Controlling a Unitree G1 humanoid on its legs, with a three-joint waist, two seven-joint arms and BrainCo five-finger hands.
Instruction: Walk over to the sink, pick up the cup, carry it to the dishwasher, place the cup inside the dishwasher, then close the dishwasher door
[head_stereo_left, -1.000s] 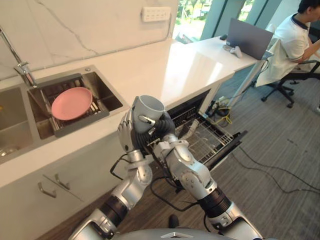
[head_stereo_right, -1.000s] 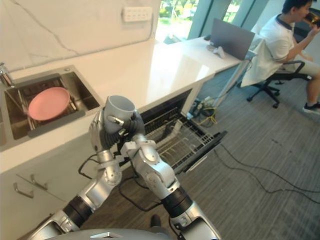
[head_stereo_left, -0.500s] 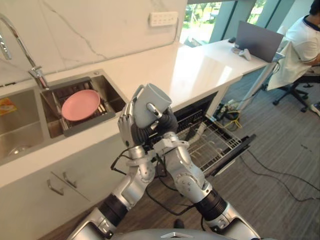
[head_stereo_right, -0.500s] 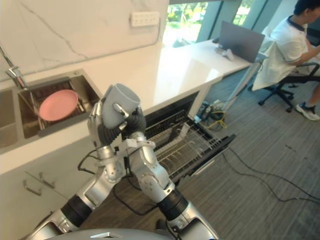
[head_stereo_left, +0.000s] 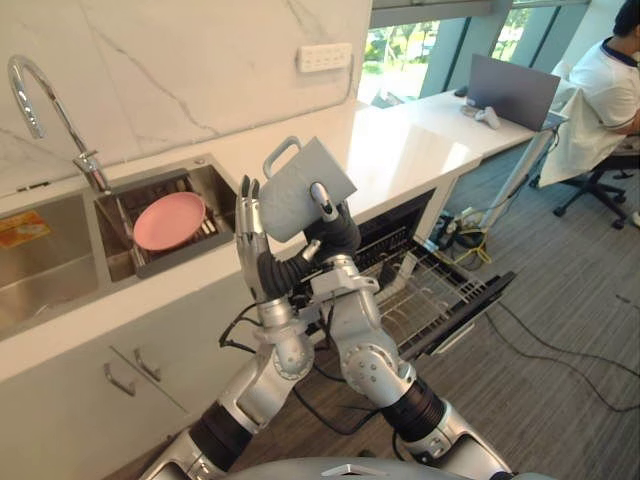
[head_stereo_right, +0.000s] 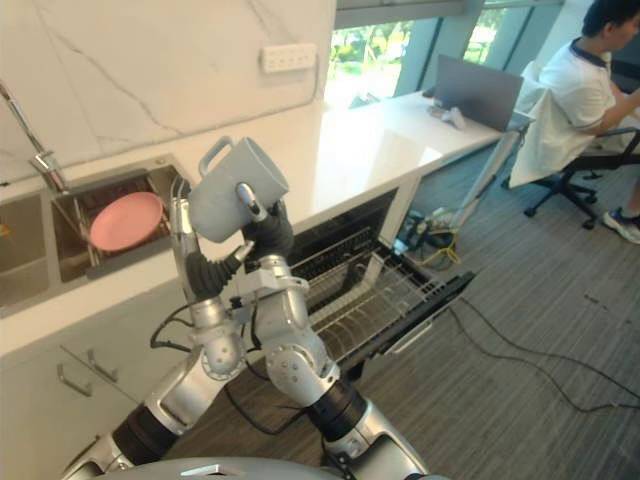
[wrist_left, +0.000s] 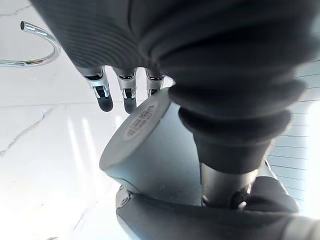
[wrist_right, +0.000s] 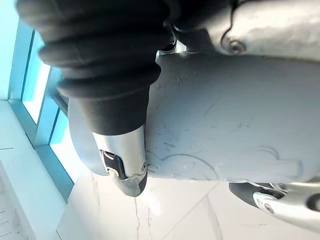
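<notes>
Carrying: right robot hand (head_stereo_left: 330, 232) grips the cup (head_stereo_left: 300, 190), left robot hand (head_stereo_left: 250, 235) seemingly flat against it; next I lower it into the dishwasher rack (head_stereo_left: 430, 290).

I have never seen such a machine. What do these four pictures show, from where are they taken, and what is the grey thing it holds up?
This is a humanoid robot with two arms. Two pictures come from cameras in its head, looking down; the other two come from a camera on each wrist, very close. It holds a grey cup, tilted, between its hands: the left hand presses straight fingers against it, the right hand curls round it. Behind is a white counter with a sink, where a pink plate lies. Below the counter the dishwasher stands open, its rack pulled out. A person sits at the far end.
</notes>
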